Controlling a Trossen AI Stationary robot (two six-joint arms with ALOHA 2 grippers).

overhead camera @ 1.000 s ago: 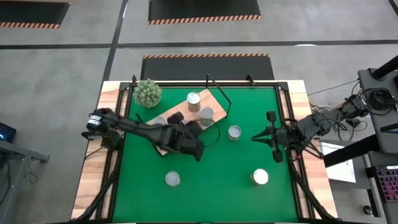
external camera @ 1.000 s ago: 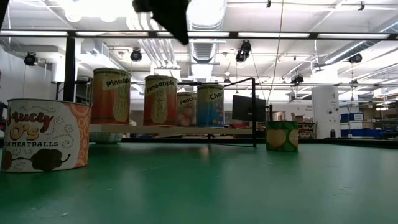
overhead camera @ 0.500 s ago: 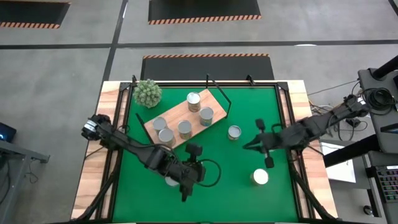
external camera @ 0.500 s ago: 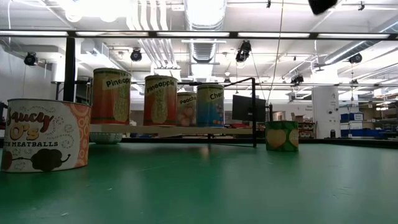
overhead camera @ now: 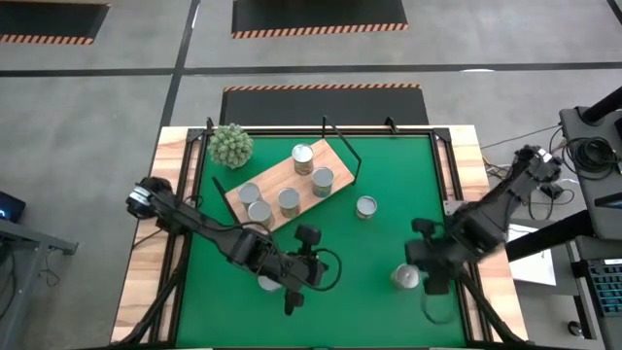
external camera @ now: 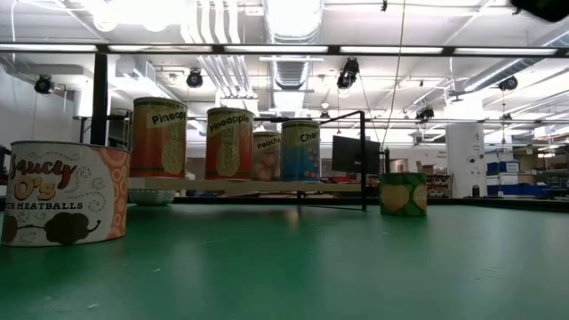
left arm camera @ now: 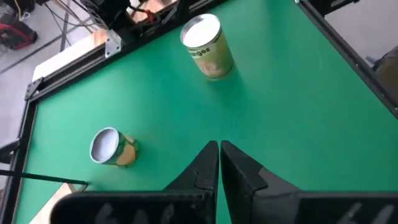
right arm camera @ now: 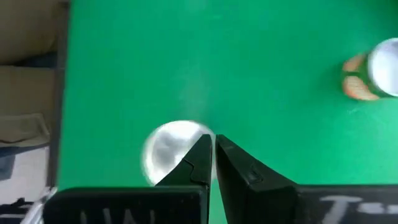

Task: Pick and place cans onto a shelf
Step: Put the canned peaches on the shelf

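Observation:
The wooden shelf (overhead camera: 275, 178) lies slantwise at the far left of the green mat and carries several cans (overhead camera: 289, 199), standing on their bases (external camera: 228, 142). Three loose cans stand on the mat: one mid-table (overhead camera: 365, 206) (left arm camera: 112, 146), one near left (overhead camera: 267, 283) partly under my left arm, and one near right (overhead camera: 401, 278) (left arm camera: 208, 46). My left gripper (overhead camera: 335, 275) (left arm camera: 219, 144) hangs shut over the near middle of the mat, pointing toward the table's right edge. My right gripper (overhead camera: 416, 272) (right arm camera: 212, 138) hangs shut, tipped down, above the near-right can's silver top (right arm camera: 174, 149), high above the table (external camera: 542, 7).
A spiky green plant (overhead camera: 231, 145) stands at the far left corner beside the shelf. The shelf's black wire frame (overhead camera: 342, 148) rises at its far right end. Black rails (overhead camera: 457, 204) border the mat. Bare mat lies between the loose cans (overhead camera: 350, 311).
My left gripper has swung from above the shelf toward the table's near edge, rolling as it went, and has then kept still. My right gripper has moved from the right side toward the near edge, tipping downward over the near-right can. Both have stayed shut. No can has moved.

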